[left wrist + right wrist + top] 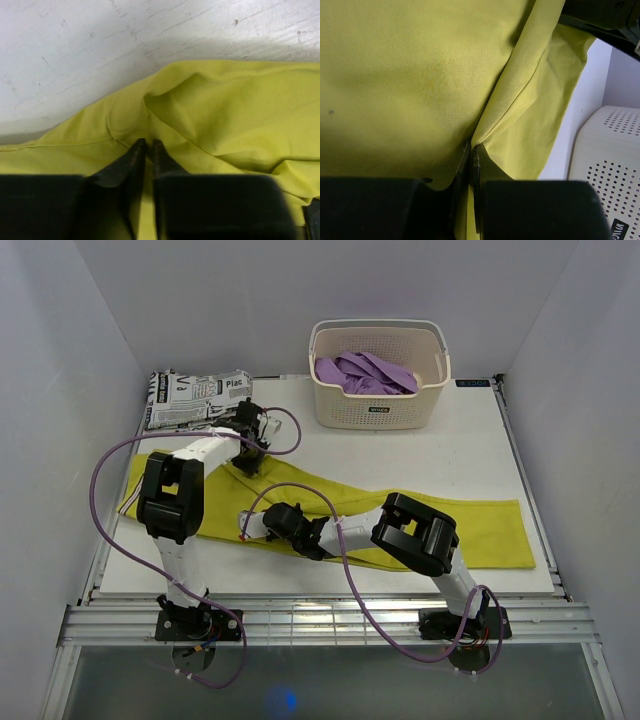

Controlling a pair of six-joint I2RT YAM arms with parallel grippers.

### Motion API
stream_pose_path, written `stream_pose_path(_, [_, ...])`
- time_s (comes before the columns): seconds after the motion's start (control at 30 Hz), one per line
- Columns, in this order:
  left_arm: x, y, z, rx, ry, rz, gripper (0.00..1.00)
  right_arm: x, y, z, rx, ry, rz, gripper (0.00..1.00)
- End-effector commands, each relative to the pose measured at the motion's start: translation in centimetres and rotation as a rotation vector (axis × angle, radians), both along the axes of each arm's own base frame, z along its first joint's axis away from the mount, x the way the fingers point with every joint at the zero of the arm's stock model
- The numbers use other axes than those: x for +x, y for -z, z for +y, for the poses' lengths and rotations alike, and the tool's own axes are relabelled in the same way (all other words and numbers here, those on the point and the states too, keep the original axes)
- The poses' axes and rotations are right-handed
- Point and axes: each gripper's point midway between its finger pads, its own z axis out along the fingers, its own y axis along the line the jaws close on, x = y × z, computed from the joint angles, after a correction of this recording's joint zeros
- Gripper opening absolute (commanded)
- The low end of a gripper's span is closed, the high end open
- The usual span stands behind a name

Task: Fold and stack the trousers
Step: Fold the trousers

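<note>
Yellow trousers [420, 515] lie spread across the white table, from far left to the right edge. My left gripper [250, 445] is shut on the trousers' far edge, near the printed pile; in the left wrist view [148, 145] its jaws pinch a raised fold of yellow cloth [215, 110]. My right gripper [262, 523] is shut on the trousers' middle; in the right wrist view [471, 149] its jaws pinch a seam fold of yellow cloth [420, 75]. A folded black-and-white printed pair [195, 398] lies at the back left.
A cream perforated basket [377, 405] holding purple garments [365, 372] stands at the back centre; its wall shows in the right wrist view [610, 165]. White walls close in left, right and back. Purple cables loop over the cloth.
</note>
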Motion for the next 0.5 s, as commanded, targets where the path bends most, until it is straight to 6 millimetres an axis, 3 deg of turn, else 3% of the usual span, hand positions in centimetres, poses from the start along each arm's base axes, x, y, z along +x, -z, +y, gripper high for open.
stream_pose_path(0.0, [1.2,-2.0,0.1,0.015,-0.008,-0.071,0.18,-4.8,11.5,-7.5,-0.338,-0.026,0.275,0.08])
stream_pose_path(0.03, [1.6,-2.5,0.2,0.019,-0.010,-0.090,0.08,-4.8,11.5,-7.5,-0.342,-0.027,0.275,0.08])
stream_pose_path(0.1, [2.7,-4.3,0.1,0.022,-0.009,-0.139,0.00,-4.9,11.4,-7.5,-0.340,-0.028,0.276,0.08])
stream_pose_path(0.3, [5.4,-8.8,-0.5,0.003,0.014,-0.258,0.00,-4.9,11.3,-7.4,-0.338,-0.032,0.277,0.08])
stream_pose_path(0.47, [6.7,-9.6,-0.8,0.001,0.013,-0.292,0.00,-4.9,11.3,-7.5,-0.338,-0.032,0.278,0.08])
